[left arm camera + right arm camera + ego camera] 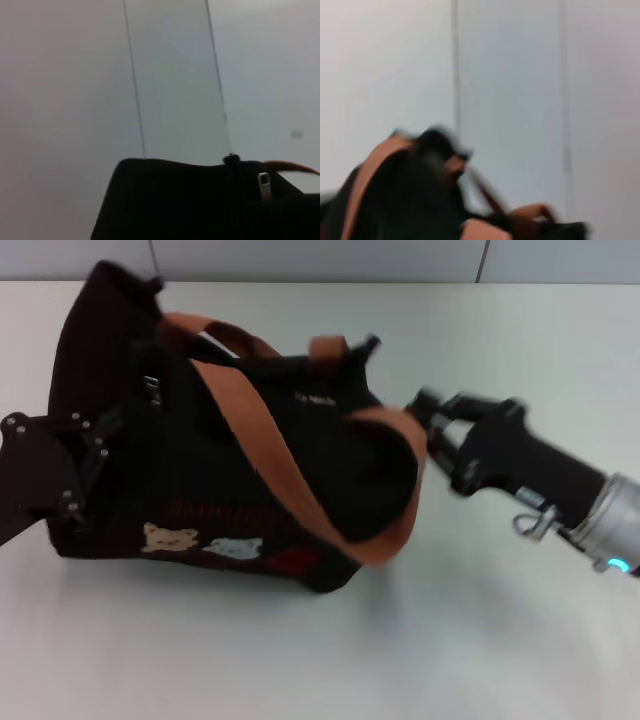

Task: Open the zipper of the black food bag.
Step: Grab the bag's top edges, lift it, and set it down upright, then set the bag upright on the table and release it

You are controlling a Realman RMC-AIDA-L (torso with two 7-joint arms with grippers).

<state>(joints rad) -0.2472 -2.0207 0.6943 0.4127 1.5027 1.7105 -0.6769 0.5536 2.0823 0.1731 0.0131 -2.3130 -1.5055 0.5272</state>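
The black food bag [200, 460] lies on the white table with its bear patches and red lettering facing me and its orange-brown straps [255, 430] draped over the top. The zipper runs along the top, and its silver pull tab [152, 390] sits near the bag's left end. That tab [264, 186] also shows in the left wrist view on the bag [175, 205]. My left gripper [85, 455] is against the bag's left end. My right gripper [420, 425] is at the bag's right end, beside a strap loop. The right wrist view shows the bag [415, 200] blurred.
The white table [480, 640] stretches in front of and to the right of the bag. A pale wall with vertical panel seams [134, 100] stands behind the table.
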